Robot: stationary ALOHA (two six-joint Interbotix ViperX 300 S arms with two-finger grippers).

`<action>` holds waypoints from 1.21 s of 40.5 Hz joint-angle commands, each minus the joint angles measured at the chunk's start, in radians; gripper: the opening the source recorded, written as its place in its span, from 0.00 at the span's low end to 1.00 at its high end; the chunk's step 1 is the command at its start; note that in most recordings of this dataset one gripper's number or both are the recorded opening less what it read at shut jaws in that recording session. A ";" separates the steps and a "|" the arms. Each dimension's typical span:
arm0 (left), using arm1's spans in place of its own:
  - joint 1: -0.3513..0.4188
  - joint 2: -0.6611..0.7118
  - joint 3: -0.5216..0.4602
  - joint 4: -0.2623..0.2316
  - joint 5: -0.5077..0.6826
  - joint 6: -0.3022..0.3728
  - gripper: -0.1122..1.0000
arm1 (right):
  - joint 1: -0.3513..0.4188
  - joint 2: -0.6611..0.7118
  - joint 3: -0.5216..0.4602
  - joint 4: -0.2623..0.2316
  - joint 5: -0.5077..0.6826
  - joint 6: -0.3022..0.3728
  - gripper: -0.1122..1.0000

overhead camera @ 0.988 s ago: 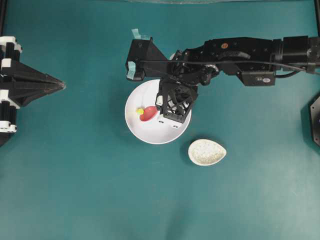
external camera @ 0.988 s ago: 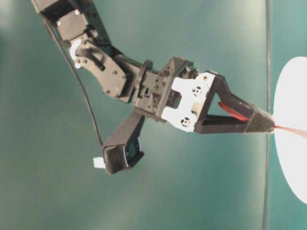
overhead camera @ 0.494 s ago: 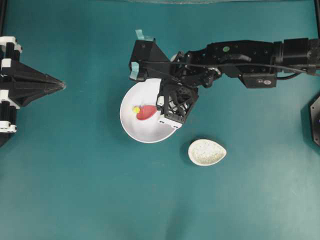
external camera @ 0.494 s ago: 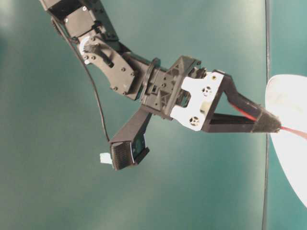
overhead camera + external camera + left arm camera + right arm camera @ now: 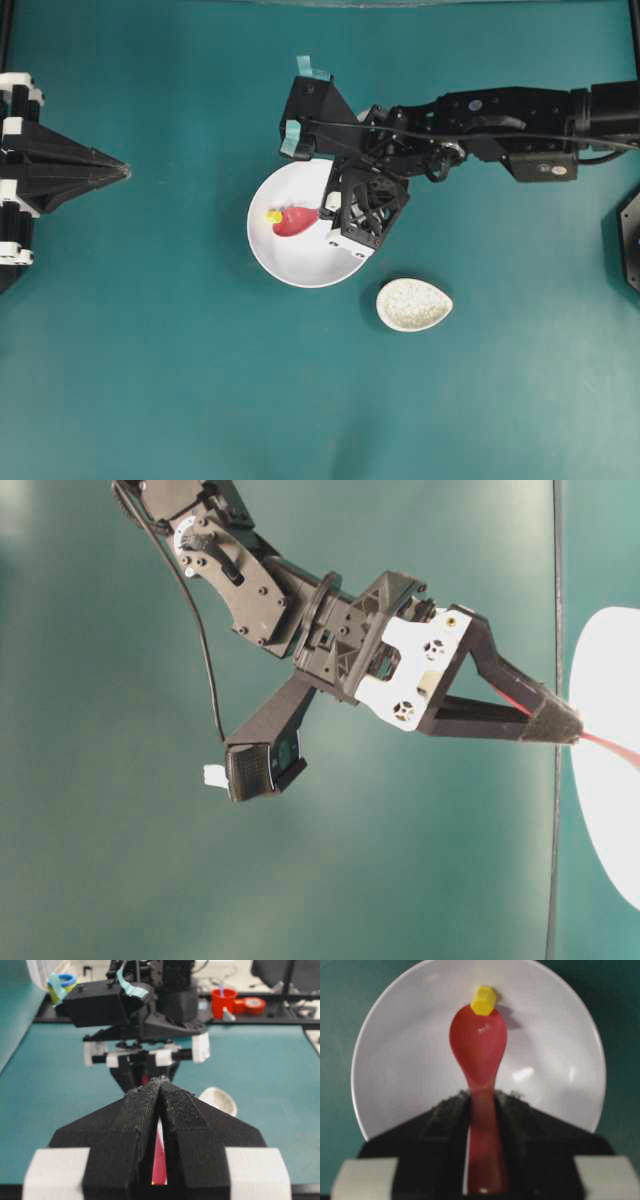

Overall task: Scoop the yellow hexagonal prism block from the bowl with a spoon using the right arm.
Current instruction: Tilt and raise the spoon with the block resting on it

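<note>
Inside the bowl (image 5: pixel 395 1060), the right pincer (image 5: pixel 482 1105) clamps the spoon (image 5: pixel 479 1050), whose tip touches the yellow block (image 5: pixel 483 1000); no legible writing

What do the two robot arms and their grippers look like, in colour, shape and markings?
Both are black. The right arm has boxy segments, a thin black cable along it, teal tape on its wrist camera and white blocks at the base of the right gripper. The left gripper tapers to a point, with white blocks behind.

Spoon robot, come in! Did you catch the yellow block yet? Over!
Right claw shut on spoon. Left claw shut, parked aside. Yellow block at spoon's tip in bowl, not scooped yet. Nothing in the way.
</note>
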 commanded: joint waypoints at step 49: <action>0.003 0.005 -0.028 0.003 -0.003 -0.002 0.10 | 0.049 -0.114 0.156 0.003 -0.262 0.018 0.31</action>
